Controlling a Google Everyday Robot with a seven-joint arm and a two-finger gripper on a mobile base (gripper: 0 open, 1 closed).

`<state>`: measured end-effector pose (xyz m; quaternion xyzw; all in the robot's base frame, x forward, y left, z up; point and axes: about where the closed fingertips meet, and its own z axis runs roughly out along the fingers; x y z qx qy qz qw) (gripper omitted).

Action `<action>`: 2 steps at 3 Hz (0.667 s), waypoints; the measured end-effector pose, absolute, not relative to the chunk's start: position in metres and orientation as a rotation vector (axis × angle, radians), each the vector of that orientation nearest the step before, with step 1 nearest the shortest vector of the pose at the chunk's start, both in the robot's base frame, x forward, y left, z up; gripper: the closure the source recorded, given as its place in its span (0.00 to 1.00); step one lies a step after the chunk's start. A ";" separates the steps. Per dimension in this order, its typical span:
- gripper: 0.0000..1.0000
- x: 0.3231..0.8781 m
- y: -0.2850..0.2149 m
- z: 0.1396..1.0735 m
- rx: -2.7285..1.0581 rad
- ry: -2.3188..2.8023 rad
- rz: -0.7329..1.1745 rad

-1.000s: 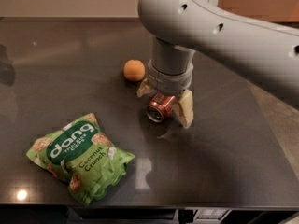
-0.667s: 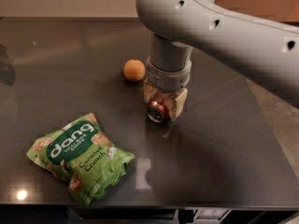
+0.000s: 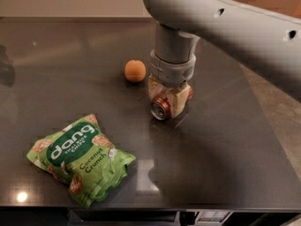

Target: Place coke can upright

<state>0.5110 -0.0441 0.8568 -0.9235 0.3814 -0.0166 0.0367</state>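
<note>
Closing from wide apart a second ago, our gripper now clamps the coke can. We see a chip bag near left, an orange farther back, then the can lying on its side on the table right of it. We judge it light, slick, easily dented: hold gently across mid-body.

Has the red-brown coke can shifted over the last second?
No. The red-brown metal coke can lies on its side, at the same gap from the round orange fruit. Only the gripper, down around the can, closed on it.
</note>
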 end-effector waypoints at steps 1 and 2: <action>1.00 0.515 -0.052 0.895 -2.618 1.354 0.004; 1.00 0.516 -0.061 0.927 -2.352 1.518 0.123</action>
